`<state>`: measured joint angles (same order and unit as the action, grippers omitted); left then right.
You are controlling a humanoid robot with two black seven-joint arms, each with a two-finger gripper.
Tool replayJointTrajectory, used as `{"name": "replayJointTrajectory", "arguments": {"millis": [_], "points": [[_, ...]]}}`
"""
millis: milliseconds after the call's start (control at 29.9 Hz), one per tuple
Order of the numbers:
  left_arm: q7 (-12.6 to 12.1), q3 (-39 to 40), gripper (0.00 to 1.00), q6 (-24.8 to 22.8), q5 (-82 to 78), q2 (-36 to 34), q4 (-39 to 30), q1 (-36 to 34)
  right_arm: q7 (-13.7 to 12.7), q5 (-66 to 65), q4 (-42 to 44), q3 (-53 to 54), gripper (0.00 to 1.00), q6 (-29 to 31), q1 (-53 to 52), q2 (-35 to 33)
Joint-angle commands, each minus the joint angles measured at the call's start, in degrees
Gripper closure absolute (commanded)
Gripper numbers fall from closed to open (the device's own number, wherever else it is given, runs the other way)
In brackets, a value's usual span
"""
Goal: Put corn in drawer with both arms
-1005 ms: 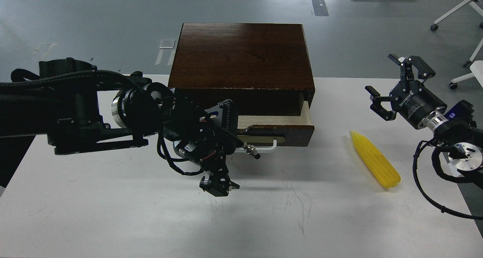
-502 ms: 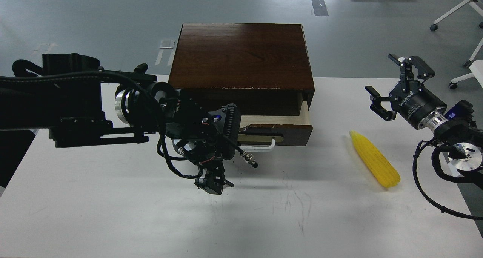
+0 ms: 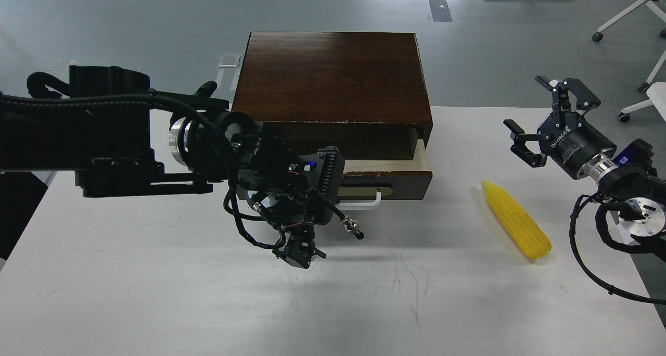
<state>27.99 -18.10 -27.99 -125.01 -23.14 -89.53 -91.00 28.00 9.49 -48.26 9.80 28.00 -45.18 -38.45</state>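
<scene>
The corn [image 3: 516, 219] lies on the white table, right of the box and apart from both grippers. The drawer [image 3: 387, 181] of the dark brown box [image 3: 333, 75] is pulled partly out and shows a strip of pale wood inside. Its white bar handle [image 3: 364, 204] is partly hidden by my left arm. My left gripper [image 3: 301, 252] hangs over the table in front of the drawer's left part, dark and small, with its fingers not told apart. My right gripper [image 3: 541, 111] is open and empty, raised above the table up and right of the corn.
The table [image 3: 156, 283] has its right edge near my right arm's cables [image 3: 598, 272]. Rolling chair legs [image 3: 624, 17] stand on the grey floor at the far right, off the table.
My left arm's wrist has shifted a little to the right, with the gripper staying in front of the drawer. The drawer, the corn and the right arm have not moved.
</scene>
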Motion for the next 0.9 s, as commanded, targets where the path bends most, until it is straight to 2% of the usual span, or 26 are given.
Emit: {"name": "replayJointTrajectory", "arguments": {"millis": [0,167,268,435,536,603,737,871], "points": [[0.01,0.35,0.02,-0.01,0.01,-0.15,-0.91,-0.84,0.00,0.00,0.00,0.04,0.00,0.00,0.00,-0.05],[0.01,1.22,0.02,-0.01,0.01,-1.29,-2.58,-2.69,0.00,0.00,-0.08,-0.05,0.00,0.00,0.00,-0.13],[0.01,4.64,0.02,-0.01,0.03,-2.70,-4.25,-2.78,0.00,0.00,-0.08,-0.13,0.00,0.00,0.09,-0.13],[0.01,13.61,0.02,-0.01,11.00,-7.97,-6.54,-2.95,0.00,0.00,-0.08,-0.13,0.00,0.00,0.27,-0.48],[0.01,17.92,0.02,-0.01,20.13,-11.04,-6.10,-2.69,0.00,0.00,-0.08,-0.13,0.00,0.00,0.35,-0.84],[0.01,20.82,0.02,-0.01,32.31,-14.81,-4.35,-1.90,0.00,-0.09,0.00,-0.13,0.00,0.00,0.44,-0.84],[0.01,21.53,0.02,-0.01,49.04,-19.13,-0.92,1.52,0.00,-0.09,0.00,-0.13,0.00,0.00,0.44,-0.84],[0.01,21.97,0.02,-0.01,73.96,-24.23,4.08,9.67,0.00,-0.17,-0.08,-0.22,0.00,0.00,0.44,-0.84]]}}
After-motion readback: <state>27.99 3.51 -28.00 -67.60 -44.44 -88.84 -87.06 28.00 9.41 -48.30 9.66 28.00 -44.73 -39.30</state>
